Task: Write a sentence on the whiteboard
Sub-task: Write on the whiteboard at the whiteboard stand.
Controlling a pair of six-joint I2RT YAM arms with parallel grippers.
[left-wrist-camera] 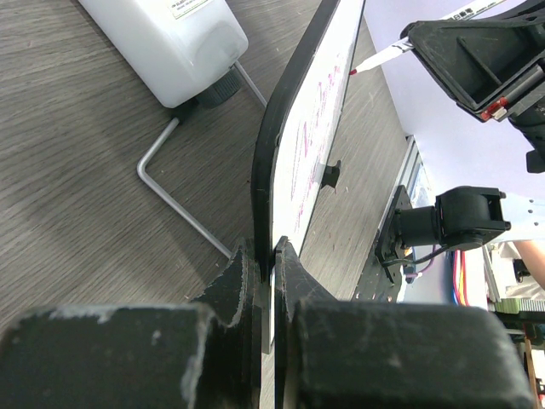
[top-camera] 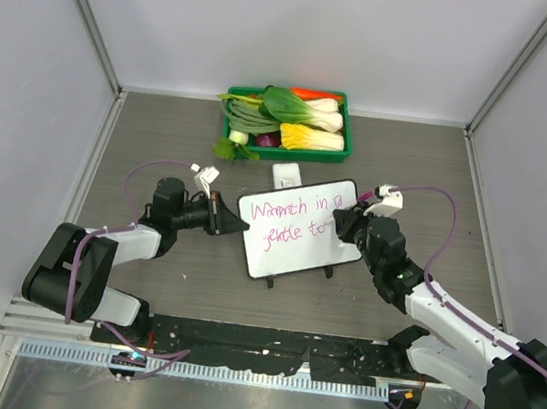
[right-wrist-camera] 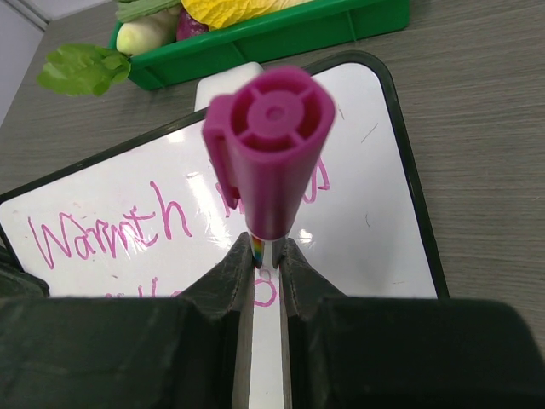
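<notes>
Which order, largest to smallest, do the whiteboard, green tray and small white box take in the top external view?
1. whiteboard and green tray: look alike, not ranked apart.
2. small white box: smallest.

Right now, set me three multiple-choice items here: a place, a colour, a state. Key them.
1. The green tray sits: A) beyond the whiteboard; B) between the arm bases; C) on the whiteboard.
2. The sentence is: A) blue; B) pink-magenta; C) black.
3. The left gripper is: A) open; B) shut on the whiteboard's edge; C) shut on a vegetable.
Key: 1A, it lies past the board's far edge. 2B, pink strokes show. 3B, its fingers pinch the dark rim.
</notes>
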